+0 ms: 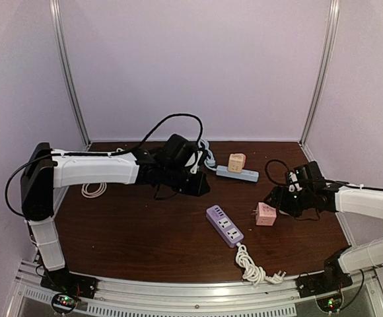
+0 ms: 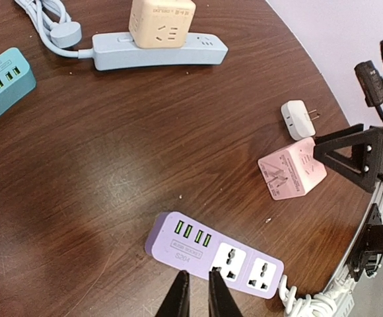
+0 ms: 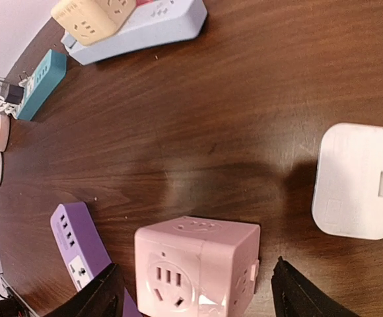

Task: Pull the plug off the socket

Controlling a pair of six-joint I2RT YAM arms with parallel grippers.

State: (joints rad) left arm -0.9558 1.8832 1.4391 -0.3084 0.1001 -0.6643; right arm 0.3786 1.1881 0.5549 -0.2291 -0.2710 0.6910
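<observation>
A pink cube plug (image 3: 195, 271) lies loose on the table, prongs showing in the left wrist view (image 2: 290, 168), to the right of the purple socket strip (image 1: 224, 225). My right gripper (image 3: 201, 290) is open, with one finger on each side of the pink cube and neither touching it; in the top view it (image 1: 275, 198) sits just right of the cube (image 1: 265, 214). My left gripper (image 2: 199, 294) is empty, its fingers almost together, hovering short of the purple strip (image 2: 211, 254). A yellow cube plug (image 1: 236, 162) sits plugged into a blue-grey strip (image 1: 238, 174).
A white adapter (image 3: 356, 181) lies beside the pink cube. A teal strip (image 2: 3, 82) lies at the back left. The purple strip's white cable (image 1: 254, 267) is bundled near the front edge. A white cable coil (image 1: 94, 190) lies under the left arm.
</observation>
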